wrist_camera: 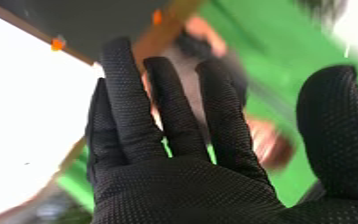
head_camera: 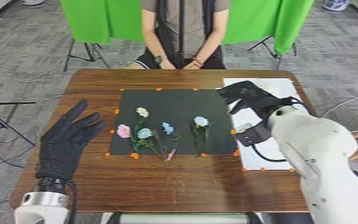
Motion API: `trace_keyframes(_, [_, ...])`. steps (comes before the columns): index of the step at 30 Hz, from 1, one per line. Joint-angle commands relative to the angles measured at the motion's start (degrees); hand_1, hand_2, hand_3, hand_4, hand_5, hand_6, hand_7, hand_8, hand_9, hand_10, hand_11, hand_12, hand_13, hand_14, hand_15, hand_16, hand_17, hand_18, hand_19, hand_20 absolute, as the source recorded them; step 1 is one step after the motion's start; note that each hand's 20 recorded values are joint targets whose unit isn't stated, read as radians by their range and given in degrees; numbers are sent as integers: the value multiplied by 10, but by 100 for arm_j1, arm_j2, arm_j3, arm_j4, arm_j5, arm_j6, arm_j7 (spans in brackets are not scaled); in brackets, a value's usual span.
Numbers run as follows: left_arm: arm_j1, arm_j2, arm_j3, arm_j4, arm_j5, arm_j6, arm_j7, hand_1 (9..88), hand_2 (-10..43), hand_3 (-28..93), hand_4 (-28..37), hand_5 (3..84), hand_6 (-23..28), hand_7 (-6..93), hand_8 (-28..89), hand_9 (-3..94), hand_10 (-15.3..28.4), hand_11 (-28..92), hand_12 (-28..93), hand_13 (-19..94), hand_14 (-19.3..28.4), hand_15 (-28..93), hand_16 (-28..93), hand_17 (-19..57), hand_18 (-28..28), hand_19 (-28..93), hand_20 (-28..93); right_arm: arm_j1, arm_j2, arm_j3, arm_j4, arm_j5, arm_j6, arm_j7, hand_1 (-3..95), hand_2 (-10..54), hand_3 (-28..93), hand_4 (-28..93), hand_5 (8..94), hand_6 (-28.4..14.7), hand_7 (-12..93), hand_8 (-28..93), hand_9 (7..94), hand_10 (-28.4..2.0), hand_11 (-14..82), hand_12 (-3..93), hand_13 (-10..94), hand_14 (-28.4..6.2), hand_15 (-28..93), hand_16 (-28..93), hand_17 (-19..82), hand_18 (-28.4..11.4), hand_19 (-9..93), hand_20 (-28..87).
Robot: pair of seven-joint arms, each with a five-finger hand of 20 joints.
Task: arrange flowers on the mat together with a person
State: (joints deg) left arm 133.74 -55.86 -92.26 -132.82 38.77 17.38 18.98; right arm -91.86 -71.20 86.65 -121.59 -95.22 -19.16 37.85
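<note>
Head view: we look forward and down over the whole table (head_camera: 184,187). Right wrist view: we look, very close, along the right hand (head_camera: 245,93) toward the green cloth (head_camera: 104,22). Both share hand, cloth, dark mat (head_camera: 162,102) and white sheet (head_camera: 282,89).

In the head view the right hand (head_camera: 245,95) covers the far right corner of the dark mat (head_camera: 180,100), and its arm (head_camera: 313,145) hides part of the white sheet (head_camera: 278,86) and the surface's (head_camera: 158,187) right edge. The stems (head_camera: 165,151) of the left flowers (head_camera: 144,133) cross too finely to tell which belongs to which. In the right wrist view the mat and sheet are cut off, and the green cloth (head_camera: 95,20) is blurred.
</note>
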Motion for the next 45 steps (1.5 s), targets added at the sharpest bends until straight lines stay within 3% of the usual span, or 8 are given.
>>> trace_keyframes(1, [142, -103, -61, 23, 59, -129, 18, 217, 73, 765, -283, 352, 85, 103, -90, 367, 216, 251, 102, 279, 284, 511, -108, -61, 262, 660, -86, -1935, -607, 420, -274, 4766, 1262, -1246, 158, 87, 791, -283, 444, -29, 98, -114, 456, -218, 134, 117, 384, -233, 451, 59, 26, -202, 518, 137])
trace_keyframes(6, [193, -84, -76, 26, 65, -139, 171, 215, 73, 763, -283, 352, 82, 99, -90, 359, 210, 229, 97, 278, 284, 509, -108, -63, 259, 650, -86, -2440, -521, 316, -361, 5711, 1918, -2205, 145, 91, 808, -283, 421, -17, 84, -108, 451, -195, 112, 115, 376, -233, 377, 77, 17, -203, 481, 142])
trace_keyframes(9, [166, 6, 14, 46, 31, -46, 336, 212, 73, 764, -283, 347, 76, 96, -90, 349, 204, 214, 97, 275, 282, 502, -108, -65, 257, 641, -85, -2690, -446, 239, -370, 5797, 2104, -2739, 127, 100, 814, -283, 365, 3, 85, -110, 437, -178, 82, 115, 364, -235, 323, 103, 12, -202, 461, 149])
trace_keyframes(12, [152, 18, 49, 66, 17, -92, 329, 209, 74, 762, -283, 338, 68, 96, -90, 338, 195, 204, 97, 272, 278, 490, -107, -69, 256, 631, -82, -2911, -383, 195, -387, 5800, 2067, -3207, 121, 101, 819, -283, 340, 15, 84, -111, 431, -163, 69, 113, 355, -237, 288, 109, 11, -200, 446, 148])
trace_keyframes(23, [96, 106, 133, 109, -55, -31, 398, 207, 75, 765, -283, 339, 72, 97, -90, 357, 205, 222, 110, 271, 280, 492, -96, -69, 251, 620, -58, -2765, -322, 165, -344, 5451, 2021, -3409, 127, 100, 828, -283, 367, 23, 102, -120, 461, -157, 77, 118, 387, -224, 311, 132, 21, -197, 443, 165])
trace_keyframes(27, [90, 167, 205, 118, -129, 48, 519, 207, 75, 766, -283, 340, 73, 97, -89, 360, 209, 230, 111, 273, 282, 498, -97, -69, 251, 620, -49, -2751, -310, 178, -335, 5464, 2014, -3458, 127, 101, 828, -283, 371, 23, 105, -122, 466, -163, 82, 117, 390, -223, 324, 130, 22, -197, 443, 170])
trace_keyframes(44, [95, 152, 304, 106, -143, 100, 493, 210, 77, 768, -283, 345, 78, 106, -91, 366, 215, 248, 109, 279, 284, 513, -105, -57, 262, 662, -31, -2670, -300, 65, -317, 5453, 2252, -3719, 129, 103, 837, -283, 384, 23, 106, -123, 481, -165, 95, 116, 404, -220, 364, 114, 25, -197, 453, 181])
trace_keyframes(45, [109, 105, 277, 98, -118, 86, 430, 210, 78, 768, -283, 345, 78, 106, -91, 366, 215, 248, 109, 278, 284, 513, -105, -57, 262, 662, -32, -2678, -303, 55, -327, 5447, 2287, -3719, 130, 103, 837, -283, 385, 23, 107, -123, 481, -165, 96, 115, 404, -219, 366, 113, 25, -197, 452, 181])
